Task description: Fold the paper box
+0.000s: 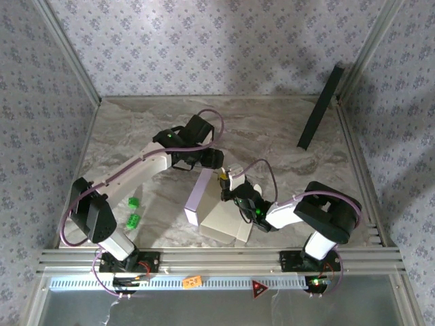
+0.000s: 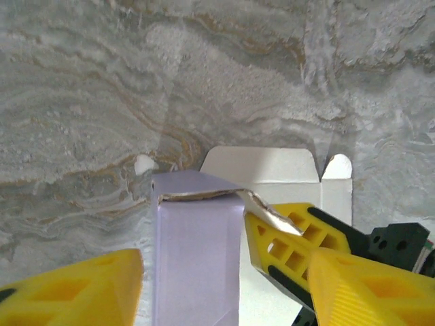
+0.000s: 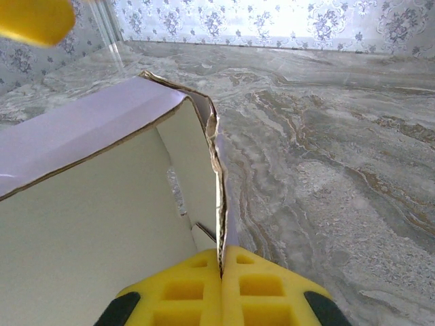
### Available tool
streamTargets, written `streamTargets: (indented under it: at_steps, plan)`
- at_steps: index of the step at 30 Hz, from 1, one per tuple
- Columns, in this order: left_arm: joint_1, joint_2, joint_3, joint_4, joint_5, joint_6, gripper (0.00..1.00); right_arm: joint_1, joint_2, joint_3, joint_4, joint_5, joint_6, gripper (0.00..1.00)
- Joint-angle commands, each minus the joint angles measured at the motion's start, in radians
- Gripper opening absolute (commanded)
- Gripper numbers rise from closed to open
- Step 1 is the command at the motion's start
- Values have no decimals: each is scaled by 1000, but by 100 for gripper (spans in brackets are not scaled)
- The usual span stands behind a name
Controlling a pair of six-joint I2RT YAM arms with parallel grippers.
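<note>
Marble tabletop (image 1: pixel 272 129) carries everything, and the paper box (image 1: pixel 219 221) lies half-formed on it, its beige base flat and one lavender side wall (image 2: pixel 197 258) raised along the box's left edge. A long black panel (image 1: pixel 319 109) leans well apart from the box, far off to its right. Two small green blocks (image 1: pixel 134 210) lie to the box's left, out of the way of the work.

The right gripper (image 3: pixel 221 261) is clamped tight on a thin upright wall of the box, at the ragged corner where it meets the lavender wall. The left gripper (image 2: pixel 224 272) hangs over the box with jaws wide, one finger on each side of the lavender wall, and neither seems to touch it.

The step in hand looks like squaring that corner. To do it well, the right pinch should act as the anchor, holding its wall upright without tugging. The card edge there looks frayed and could tear. The left fingers would best close low on the lavender wall, near its crease, and press it upright so the two walls meet squarely. Gripping high would likely bow the thin card.
</note>
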Motion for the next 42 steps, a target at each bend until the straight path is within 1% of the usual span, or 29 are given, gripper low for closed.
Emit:
streamTargets:
  at_steps: [1,6,10,16,18,24,27,29,35,42]
  plan:
    - [-12,16,58,2,-17,-32,73,15,38,-23,-139,-19,14,0]
    - [-18,78,70,3,-36,-65,82,18,29,-20,-145,-19,11,0]
    - [-19,117,68,22,3,-74,84,21,23,-15,-148,-19,8,0]
    - [-21,140,48,25,14,-75,82,23,16,-8,-151,-19,3,0]
    - [-22,143,40,23,11,-73,80,24,16,-6,-151,-19,0,0]
    - [-21,145,20,9,13,-68,70,26,8,3,-159,-13,-9,0]
    - [-22,140,19,-7,-1,-65,67,26,3,4,-162,-11,-12,0]
    - [-22,138,22,-13,-5,-59,67,26,1,3,-163,-10,-12,0]
    - [-28,152,57,-59,39,-15,75,26,-1,5,-168,-10,-14,0]
    - [-28,173,69,-104,31,15,75,26,2,11,-167,-8,-22,0]
